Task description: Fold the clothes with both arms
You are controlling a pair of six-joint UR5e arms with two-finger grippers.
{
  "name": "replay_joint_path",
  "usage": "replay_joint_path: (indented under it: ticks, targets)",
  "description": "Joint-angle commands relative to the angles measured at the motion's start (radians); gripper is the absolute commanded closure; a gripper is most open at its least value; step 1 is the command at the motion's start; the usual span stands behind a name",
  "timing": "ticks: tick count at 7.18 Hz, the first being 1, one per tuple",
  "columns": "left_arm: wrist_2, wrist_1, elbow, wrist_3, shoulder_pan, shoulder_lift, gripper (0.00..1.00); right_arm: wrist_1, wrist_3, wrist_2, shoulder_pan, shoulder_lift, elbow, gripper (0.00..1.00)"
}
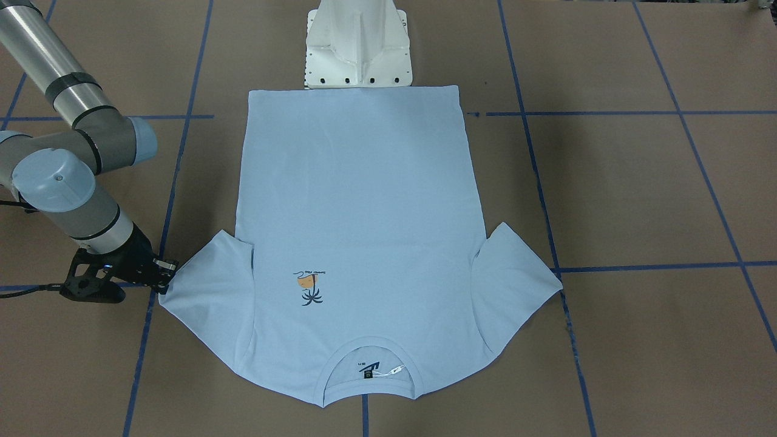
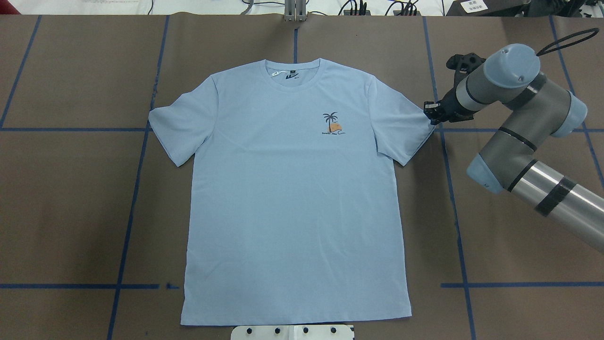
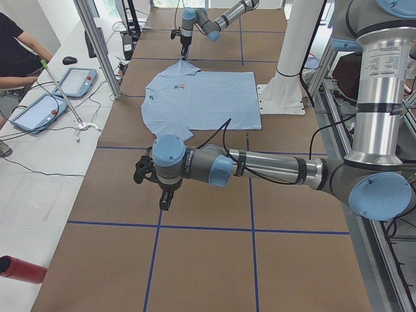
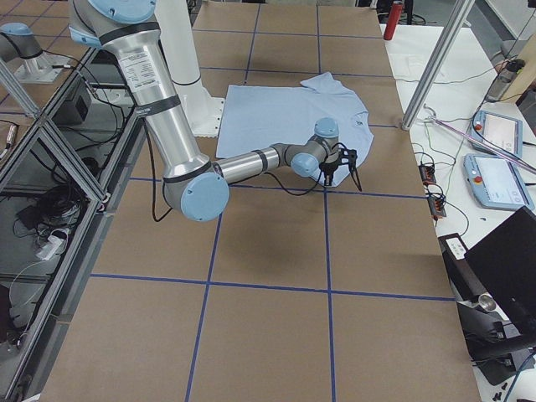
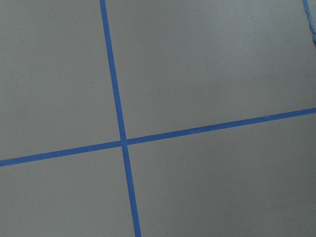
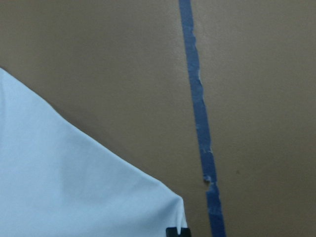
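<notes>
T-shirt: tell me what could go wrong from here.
1. The right claw sits at the very tip of one sleeve of the T-shirt; a bite that thin could slip.
2. The left claw hangs over the table, far from the other sleeve; a one-sided lift may skew the cloth.

no legible text, only blurred lettering on t-shirt point(image 2: 292, 198) print

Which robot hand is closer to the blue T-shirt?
The right one. The right gripper is at a sleeve tip of the T-shirt; the left gripper hangs over the brown table, well away from it.
</notes>
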Motion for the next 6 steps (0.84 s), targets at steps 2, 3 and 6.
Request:
replay_joint_path:
  ticks: [2,3,6]
  targets:
    - [-0.001,-0.015,0.000,-0.001,0.000,-0.001,0.00,-0.014,0.129,-0.005,-0.061,0.146,-0.004,1.00]
    - [0.001,-0.037,0.003,-0.001,0.000,0.002,0.00,-0.015,0.204,-0.028,-0.099,0.206,-0.033,1.00]
    - [-0.003,-0.043,-0.008,-0.011,0.001,-0.003,0.00,-0.005,0.228,-0.180,-0.193,0.453,-0.274,0.10]
